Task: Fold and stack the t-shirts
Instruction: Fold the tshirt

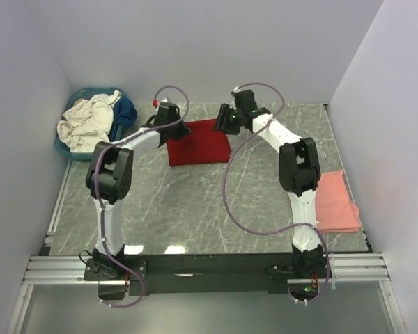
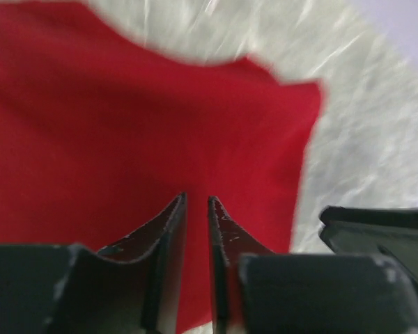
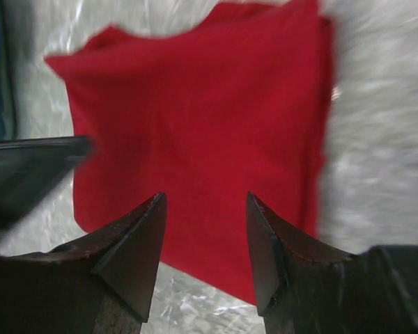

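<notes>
The deep red t-shirt (image 1: 198, 144) lies folded into a rough square at the back middle of the table. My left gripper (image 1: 178, 129) is over its left edge. In the left wrist view (image 2: 196, 198) its jaws stand a narrow gap apart with nothing between them, above the red cloth (image 2: 125, 125). My right gripper (image 1: 226, 122) is over the shirt's right back corner, open and empty in the right wrist view (image 3: 205, 196) above the red cloth (image 3: 195, 104). The salmon pink t-shirt (image 1: 334, 202) lies folded at the table's right edge.
The teal basket (image 1: 71, 154) stands at the back left, holding a crumpled cream-white t-shirt (image 1: 87, 118) and a dark blue one (image 1: 127, 111). The grey marble table (image 1: 195, 209) ends at the walls on three sides. Each wrist view shows the other gripper close by.
</notes>
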`<state>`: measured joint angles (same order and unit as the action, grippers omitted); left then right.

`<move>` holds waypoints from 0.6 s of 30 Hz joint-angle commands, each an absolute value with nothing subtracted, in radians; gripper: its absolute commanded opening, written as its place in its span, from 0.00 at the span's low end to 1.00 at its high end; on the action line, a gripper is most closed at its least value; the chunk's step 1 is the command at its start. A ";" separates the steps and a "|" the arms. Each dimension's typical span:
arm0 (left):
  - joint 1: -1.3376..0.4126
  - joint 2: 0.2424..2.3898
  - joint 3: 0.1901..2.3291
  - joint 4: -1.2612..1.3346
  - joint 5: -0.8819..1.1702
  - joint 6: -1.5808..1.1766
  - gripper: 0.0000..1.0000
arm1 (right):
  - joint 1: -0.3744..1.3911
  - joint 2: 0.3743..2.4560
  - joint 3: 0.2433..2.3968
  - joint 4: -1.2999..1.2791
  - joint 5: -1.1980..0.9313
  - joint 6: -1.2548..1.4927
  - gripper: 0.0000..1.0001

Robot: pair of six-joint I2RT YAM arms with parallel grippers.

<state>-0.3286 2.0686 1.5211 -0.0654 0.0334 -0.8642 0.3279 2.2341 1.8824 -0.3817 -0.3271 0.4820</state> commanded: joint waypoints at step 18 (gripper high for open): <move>-0.455 2.025 1.277 -0.158 -0.072 -0.934 0.20 | 0.436 2.051 1.360 -0.293 -0.147 0.557 0.51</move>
